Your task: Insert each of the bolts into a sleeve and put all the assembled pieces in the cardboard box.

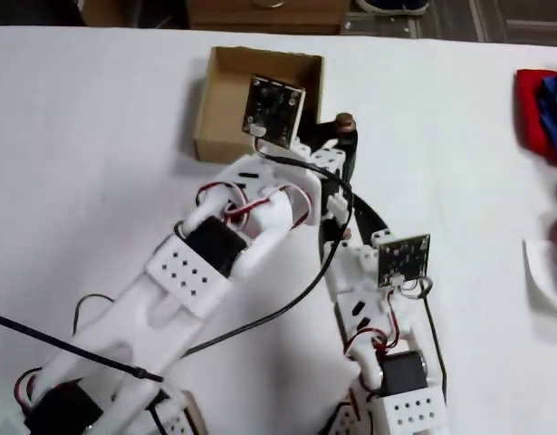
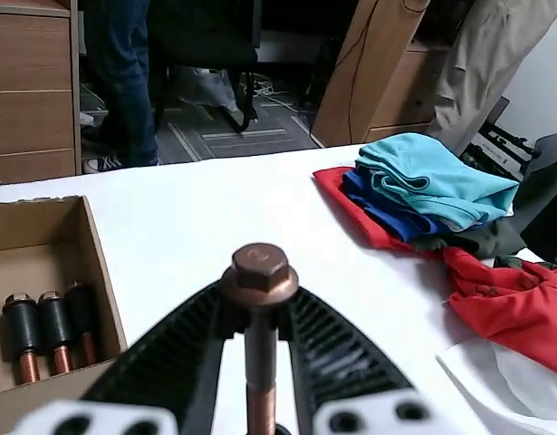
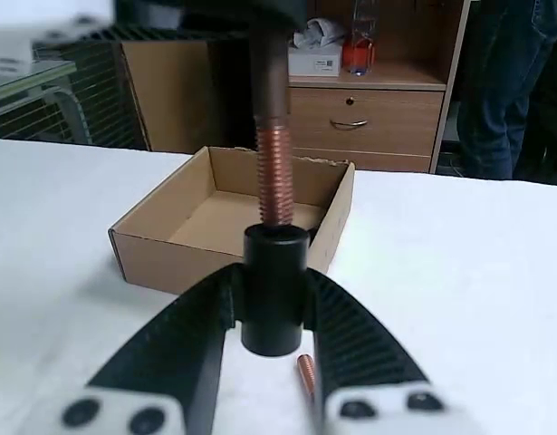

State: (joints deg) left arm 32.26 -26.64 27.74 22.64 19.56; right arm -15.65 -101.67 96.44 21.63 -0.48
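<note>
Alignment is what this step asks for. The right gripper (image 3: 274,313) is closed around a black sleeve (image 3: 275,267), held upright with its bore facing up. The left gripper (image 2: 260,313) is clamped on the shank of a copper bolt (image 2: 260,272) just under its hex head, and the threaded end meets the sleeve's mouth from above. How deep the tip sits I cannot tell. To finish well, I judge the bolt should travel straight down the sleeve's axis with both grips firm and no sideways lean that could catch the thread on the rim. The left jaws will likely have to release or regrip before the head can seat. Just under the held sleeve a loose bolt (image 3: 306,376) lies on the table (image 3: 459,272), so lowering the pair risks knocking it. Beyond stands the open-topped cardboard box (image 3: 160,258), near the grippers, with three assembled pieces (image 2: 47,331) side by side against one wall. A black cable (image 1: 287,308) runs between the two arms and could snag. Farther off, folded cloths (image 2: 432,186) lie well apart, out of the way.
</note>
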